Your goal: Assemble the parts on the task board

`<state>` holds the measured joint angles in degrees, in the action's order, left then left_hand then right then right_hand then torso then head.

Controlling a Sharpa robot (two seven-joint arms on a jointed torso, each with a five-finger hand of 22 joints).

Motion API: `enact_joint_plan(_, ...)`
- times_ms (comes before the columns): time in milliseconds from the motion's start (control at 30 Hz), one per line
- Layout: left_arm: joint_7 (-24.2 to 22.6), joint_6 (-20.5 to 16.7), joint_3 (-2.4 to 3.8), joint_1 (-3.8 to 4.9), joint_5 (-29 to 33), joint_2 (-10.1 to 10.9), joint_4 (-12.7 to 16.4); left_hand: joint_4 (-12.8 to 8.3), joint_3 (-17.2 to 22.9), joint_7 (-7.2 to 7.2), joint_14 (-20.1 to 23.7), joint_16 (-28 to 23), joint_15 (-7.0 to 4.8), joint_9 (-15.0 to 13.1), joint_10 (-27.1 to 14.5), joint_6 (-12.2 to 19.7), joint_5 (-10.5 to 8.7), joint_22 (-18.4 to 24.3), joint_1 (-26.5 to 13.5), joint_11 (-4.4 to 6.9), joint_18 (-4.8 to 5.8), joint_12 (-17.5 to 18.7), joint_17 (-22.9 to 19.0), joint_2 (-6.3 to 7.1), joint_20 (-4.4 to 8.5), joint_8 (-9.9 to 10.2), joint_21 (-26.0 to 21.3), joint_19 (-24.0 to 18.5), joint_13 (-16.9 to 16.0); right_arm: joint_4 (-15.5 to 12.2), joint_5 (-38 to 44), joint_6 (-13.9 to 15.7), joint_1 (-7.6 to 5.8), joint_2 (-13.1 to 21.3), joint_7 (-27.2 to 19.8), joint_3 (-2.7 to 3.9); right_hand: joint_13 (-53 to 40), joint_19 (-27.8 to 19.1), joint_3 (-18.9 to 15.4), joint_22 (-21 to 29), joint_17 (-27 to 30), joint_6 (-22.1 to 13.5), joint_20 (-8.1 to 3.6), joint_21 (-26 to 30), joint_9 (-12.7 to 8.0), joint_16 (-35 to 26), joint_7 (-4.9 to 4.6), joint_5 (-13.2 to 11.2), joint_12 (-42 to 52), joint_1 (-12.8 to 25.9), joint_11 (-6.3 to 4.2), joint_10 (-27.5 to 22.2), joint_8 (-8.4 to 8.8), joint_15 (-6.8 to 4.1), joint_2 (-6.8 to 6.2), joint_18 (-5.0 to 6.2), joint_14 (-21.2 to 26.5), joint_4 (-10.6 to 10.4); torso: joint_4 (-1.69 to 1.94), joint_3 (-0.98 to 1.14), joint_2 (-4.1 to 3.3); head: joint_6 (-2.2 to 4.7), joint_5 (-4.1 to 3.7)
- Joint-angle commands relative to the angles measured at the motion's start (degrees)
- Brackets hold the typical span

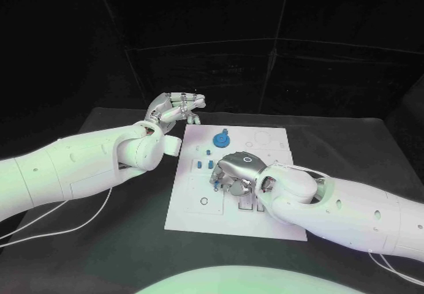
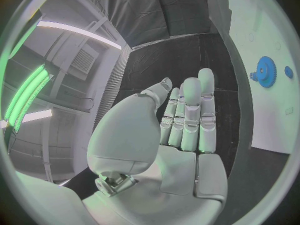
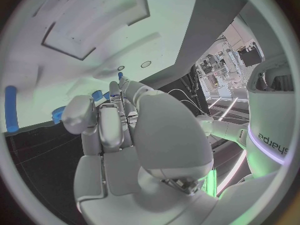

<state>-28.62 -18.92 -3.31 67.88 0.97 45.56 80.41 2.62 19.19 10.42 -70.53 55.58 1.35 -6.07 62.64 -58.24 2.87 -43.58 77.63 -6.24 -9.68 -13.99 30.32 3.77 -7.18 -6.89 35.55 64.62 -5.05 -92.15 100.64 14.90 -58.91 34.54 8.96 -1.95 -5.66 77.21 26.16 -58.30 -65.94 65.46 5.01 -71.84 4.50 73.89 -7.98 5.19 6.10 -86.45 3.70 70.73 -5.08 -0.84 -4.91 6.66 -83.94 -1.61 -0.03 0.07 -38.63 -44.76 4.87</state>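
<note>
Parts (image 1: 221, 139) stand on the task board (image 1: 199, 214) under the curled right hand (image 1: 237, 174); left hand (image 1: 177, 108) hovers open past its far-left corner.

Right hand (image 1: 231, 174) hides task board (image 1: 199, 211) middle; whether fingers grip part unclear.

You're working in a dim scene: the bench (image 1: 124, 245) and backdrop are near black, while the task board (image 1: 199, 211) glares white. Green-tinged light falls on both arms. Your wrist views bend straight edges strongly at the rim.
</note>
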Motion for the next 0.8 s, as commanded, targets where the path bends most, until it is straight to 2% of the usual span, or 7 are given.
enact_joint_plan(33, -0.71, 0.33, 0.06, 0.11, 0.12, -0.06, -0.1, -0.1, -0.38, -0.01, 0.39, -0.1, 0.12, 0.07, -0.31, 0.31, 0.23, 0.09, -0.51, 0.01, -0.79, -0.26, 0.02, -0.03, -0.17, -0.36, -0.22, 0.06, -0.1, -0.55, 1.32, -1.24, -0.05, 0.29, 0.6, 0.01, -0.01, 0.35, 0.44, -0.05, 0.0, 0.34, -0.06, -0.42, 0.08, 0.24, -0.12, 0.06, -0.21, 0.65, 0.18, 0.15, 0.14, -0.15, 0.05, -0.64, -2.2, 0.01, 0.0, 0.03, 0.04, -0.12, 0.11)
enact_joint_plan(800, -0.52, 0.52, 0.06, 0.11, 0.12, -0.1, -0.25, -0.07, -0.46, -0.03, 0.43, -0.15, 0.12, 0.08, -0.35, 0.34, 0.24, 0.15, -0.47, 0.03, -0.8, -0.33, -0.11, -0.06, -0.18, -0.39, -0.29, 0.1, -0.12, -0.06, 1.56, -3.07, -0.02, -0.36, 0.87, -0.01, -0.03, 0.33, 0.49, -0.12, -0.07, 0.43, -0.04, -0.47, 0.1, 0.31, -0.09, 0.02, -0.19, 0.92, 0.16, 0.24, 0.12, -0.14, 0.04, -0.65, -2.21, 0.07, 0.0, -0.06, 0.01, -0.27, 0.24)
